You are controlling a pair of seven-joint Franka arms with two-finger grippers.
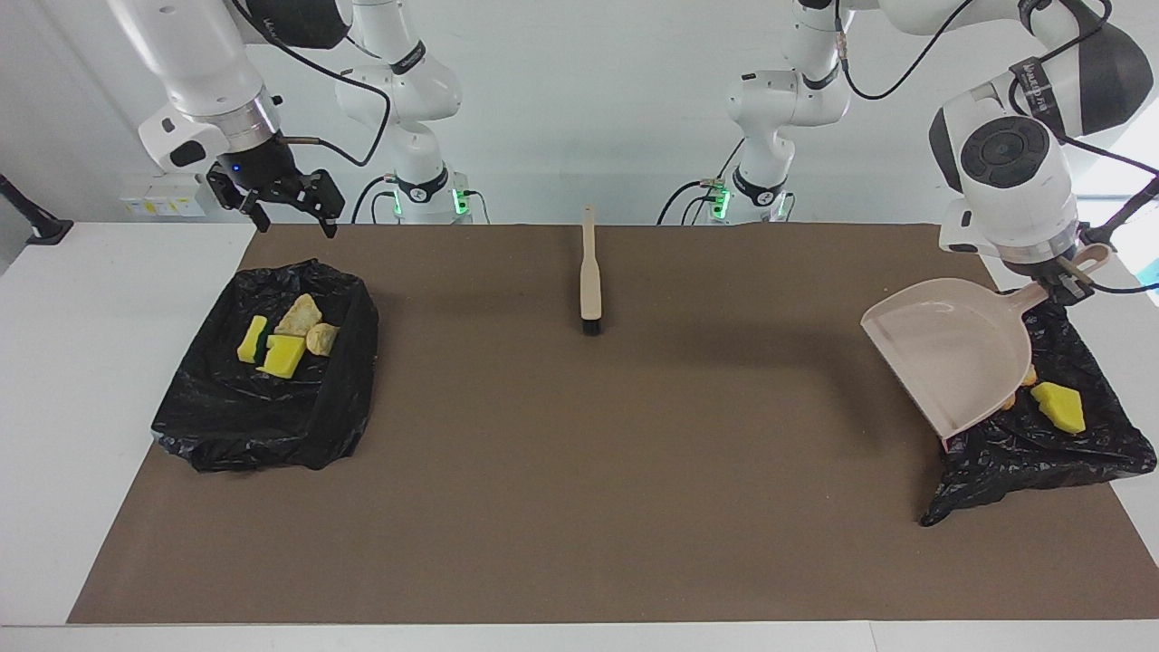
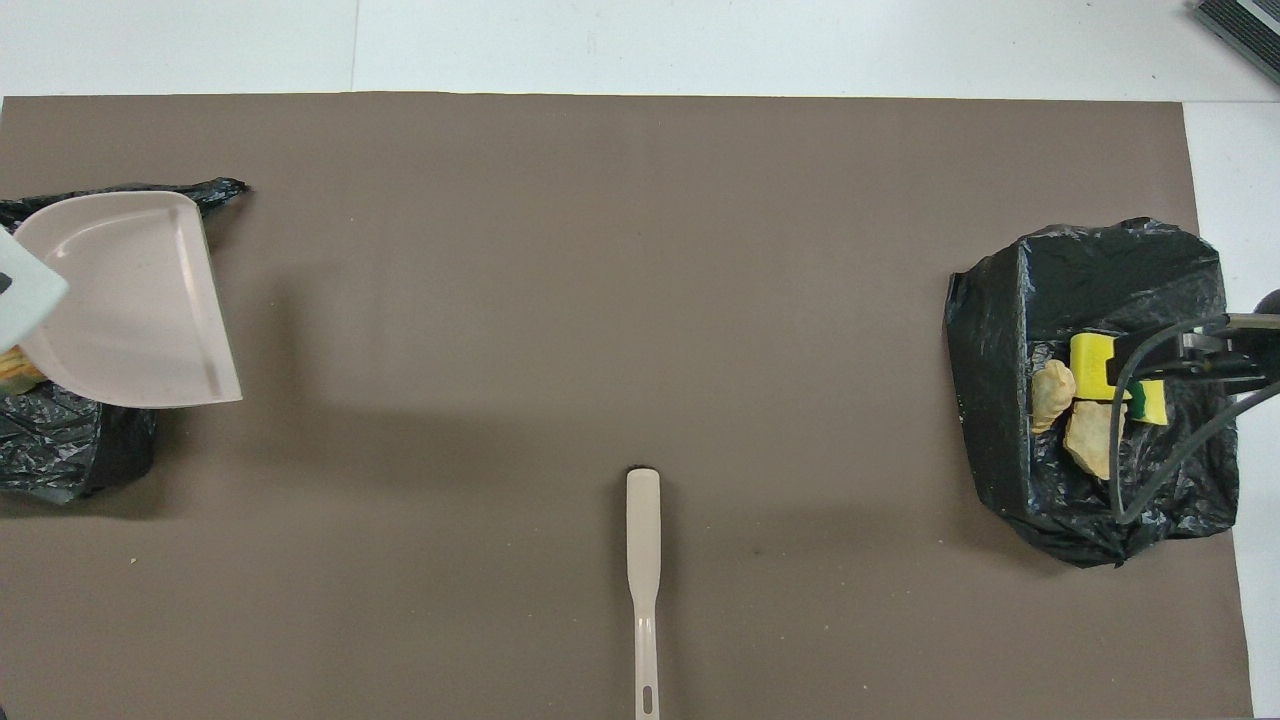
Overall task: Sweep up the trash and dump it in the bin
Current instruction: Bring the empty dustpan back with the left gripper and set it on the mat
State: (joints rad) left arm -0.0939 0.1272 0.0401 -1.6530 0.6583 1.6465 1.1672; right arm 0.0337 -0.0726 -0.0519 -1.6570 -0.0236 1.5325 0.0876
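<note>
The right gripper [image 1: 284, 210] is held up over the corner of the bin [image 1: 272, 371] at the right arm's end, jaws spread wide and empty, apparently parked out of the way. Inside that crinkled black liner, yellow sponge bits [image 1: 282, 355] and pale crumbly chunks [image 1: 308, 328] are piled together. Mid-table from that bin, the brush [image 1: 589, 272] is left flat on the matte brown mat [image 1: 579, 507], slim beige handle, dark bristles. At the left arm's end, the smooth beige dustpan [image 1: 951, 349] is gripped by its handle in the left gripper [image 1: 1068, 282] and tipped over the second bin [image 1: 1041, 444]; a yellow wedge [image 1: 1058, 405] lies in it, so dumping looks finished.
</note>
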